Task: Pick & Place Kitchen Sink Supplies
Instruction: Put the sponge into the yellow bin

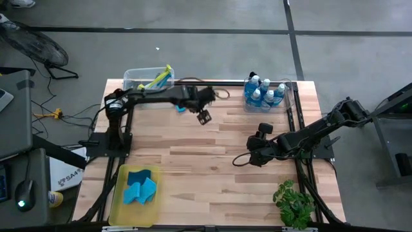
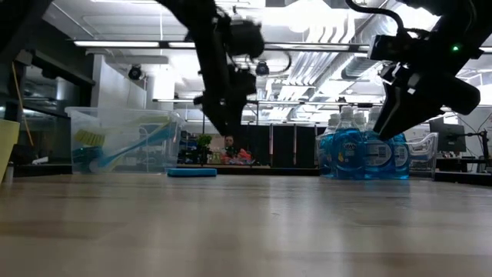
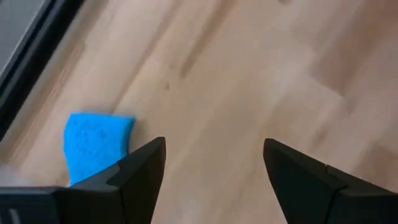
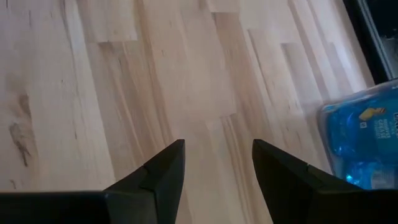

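STEP: sponge pick, not yet gripped | L gripper (image 3: 214, 171): fingers apart, empty, above bare wood | flat blue rectangular sponge (image 3: 96, 144): on table just beside one finger | R gripper (image 4: 217, 165): apart, empty, idle | NEXT: likely shift over sponge, lower, close.

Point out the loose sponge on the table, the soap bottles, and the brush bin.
loose sponge (image 3: 96, 144), left wrist view, middle of its blue top face.
soap bottles (image 1: 263, 93), high view, centre of the cluster.
brush bin (image 1: 132, 77), high view, its clear rim.
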